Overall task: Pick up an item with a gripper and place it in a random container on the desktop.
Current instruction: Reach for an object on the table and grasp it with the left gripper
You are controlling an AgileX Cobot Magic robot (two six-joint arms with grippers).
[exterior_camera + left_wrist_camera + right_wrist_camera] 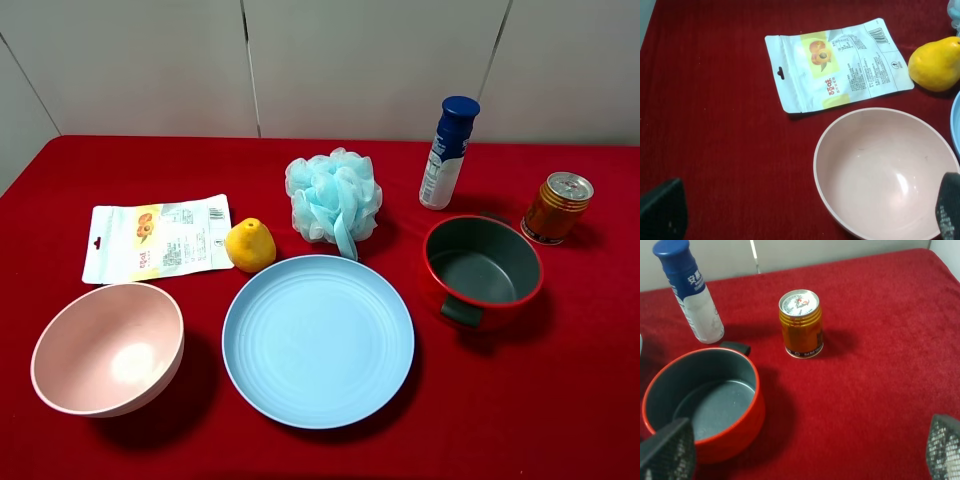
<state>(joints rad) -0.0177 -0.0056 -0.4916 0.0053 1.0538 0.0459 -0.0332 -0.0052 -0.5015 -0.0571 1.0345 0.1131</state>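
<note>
Left wrist view only catches a sliver of the big round light blue plate (956, 122), and the pale pink bowl (880, 170) runs off the frame edge. The black two-pronged left gripper (805, 212) and right gripper (806, 450) show just fingertip corners, one covering a bit of the red grey-lined pot (735, 410). The white snack pouch (840, 62) has fine print that's unreadable.

Of my left gripper (800, 212) only two fingertips (662, 210) show: black and blunt, with rounded corners. One looks plain and matte, the other has a fine grey dotted grain. The fingertips (667, 450) of my right gripper (802, 450) are dark grey, and both carry a small criss-cross mesh pattern.
</note>
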